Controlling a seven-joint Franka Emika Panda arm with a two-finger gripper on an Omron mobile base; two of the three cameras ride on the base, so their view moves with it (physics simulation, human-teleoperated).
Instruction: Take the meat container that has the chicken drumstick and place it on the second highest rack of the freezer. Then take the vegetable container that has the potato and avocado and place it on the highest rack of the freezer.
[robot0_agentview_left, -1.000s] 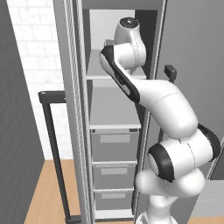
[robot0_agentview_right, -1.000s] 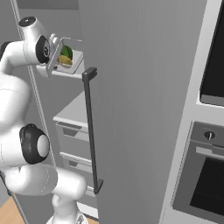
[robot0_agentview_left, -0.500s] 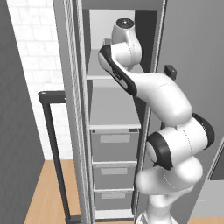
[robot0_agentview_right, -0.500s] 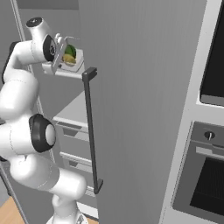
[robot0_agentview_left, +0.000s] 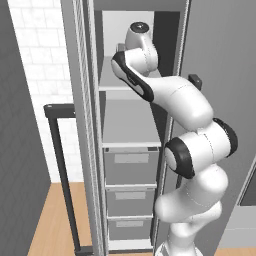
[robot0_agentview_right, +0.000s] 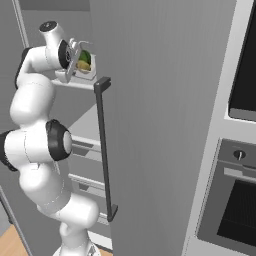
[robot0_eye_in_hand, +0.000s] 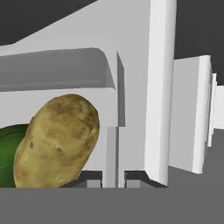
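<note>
Gripping the vegetable container wall, the end effector has carried potato and avocado deeper toward the freezer.

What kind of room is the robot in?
Most likely a kitchen. There is a tall grey freezer with drawers, a black-glass oven in the wall, and a potato in a container.

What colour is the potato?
Yellow-brown with darker speckles; the potato shows best in the hand view.

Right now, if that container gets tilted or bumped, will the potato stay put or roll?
The potato looks rounded and smooth, so it would probably roll. It lies loose beside the avocado, apparently unsecured. The container's raised wall should likely keep it in unless tilted steeply.
</note>
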